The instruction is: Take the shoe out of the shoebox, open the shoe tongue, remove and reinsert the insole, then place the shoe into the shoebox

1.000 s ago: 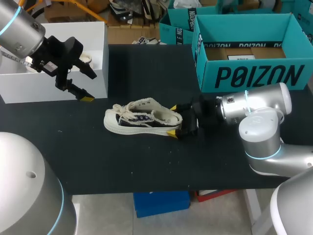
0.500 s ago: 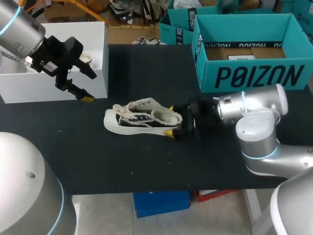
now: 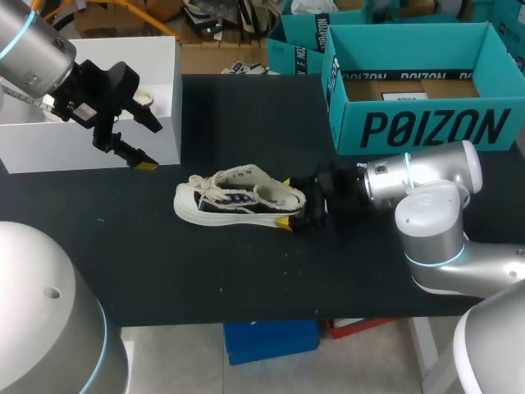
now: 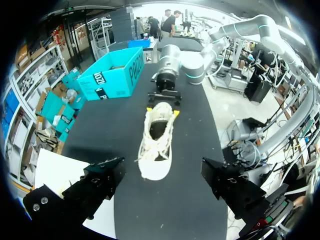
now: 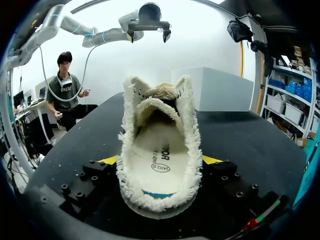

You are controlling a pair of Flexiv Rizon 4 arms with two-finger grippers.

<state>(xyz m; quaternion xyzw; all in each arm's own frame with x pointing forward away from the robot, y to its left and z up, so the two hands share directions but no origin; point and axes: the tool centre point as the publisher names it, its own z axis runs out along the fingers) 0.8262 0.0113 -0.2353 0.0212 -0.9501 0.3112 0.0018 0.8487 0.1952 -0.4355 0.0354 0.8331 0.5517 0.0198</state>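
Note:
A cream low-top shoe [image 3: 238,199] with frayed edges lies on its sole in the middle of the black table, toe toward my left arm. My right gripper [image 3: 287,203] is at its heel, one yellow-tipped finger on each side, shut on the shoe. The right wrist view looks into the shoe [image 5: 160,150], where the white insole [image 5: 161,160] lies flat and the tongue stands up at the far end. My left gripper [image 3: 141,141] hangs open above the table by the white box, well clear of the shoe [image 4: 157,140]. The teal shoebox [image 3: 426,127] stands open at the back right.
A white box [image 3: 156,98] stands at the back left, close behind my left gripper. A second teal box [image 3: 295,41] sits behind the shoebox. Bare black tabletop [image 3: 246,279] runs from the shoe to the front edge.
My right arm has slid a little leftward onto the shoe's heel and its fingers have narrowed against it. The shoe and my left arm have stayed put.

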